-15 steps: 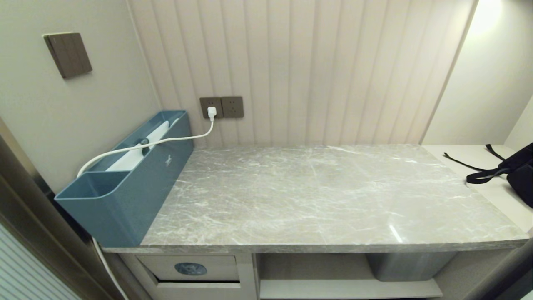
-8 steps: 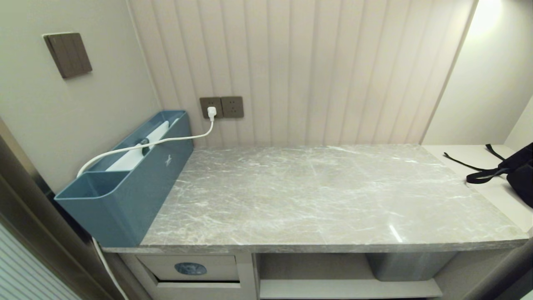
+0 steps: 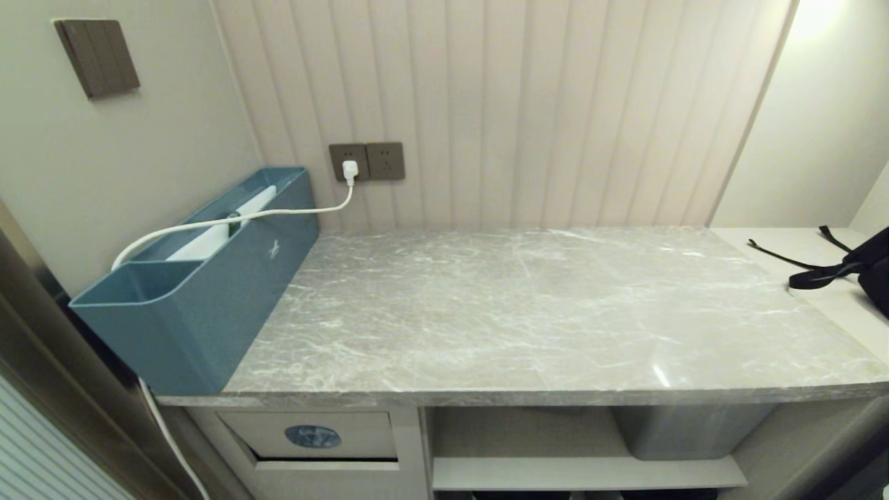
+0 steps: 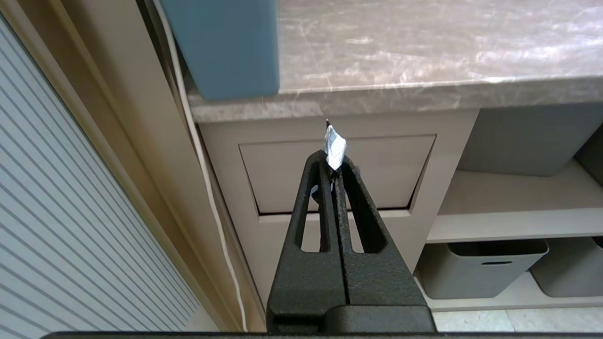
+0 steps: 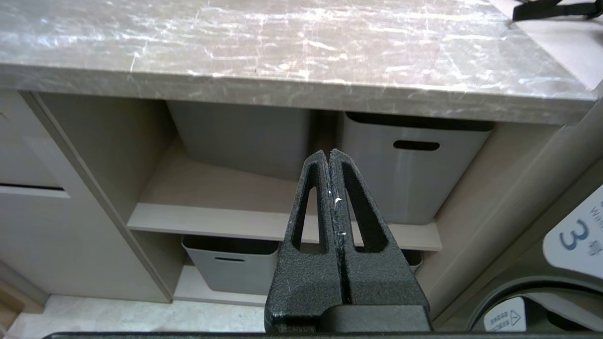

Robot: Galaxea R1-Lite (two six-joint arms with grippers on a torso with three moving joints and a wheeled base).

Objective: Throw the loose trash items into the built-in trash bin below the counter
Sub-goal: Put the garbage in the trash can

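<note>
on the long grey marble-look counter, no turquoise cardboard scraps are visible; the slab shows only a grey-blue plastic box at its left end with a white cable running to the wall socket, and a black strap on the pale ledge to its right. below the counter's left end, the beige tilt flap of the built-in trash bin, with its blue oval sticker, sits closed or nearly so. the left gripper is level with that flap, jaws clenched, with a small silvery-white shred pinched at the tips; what it is cannot be told. the right gripper is clenched on nothing, facing the open shelves and grey plastic tubs. judgement: a piece of trash is still held in the left gripper, not yet in the bin, so the task is not complete.
</note>
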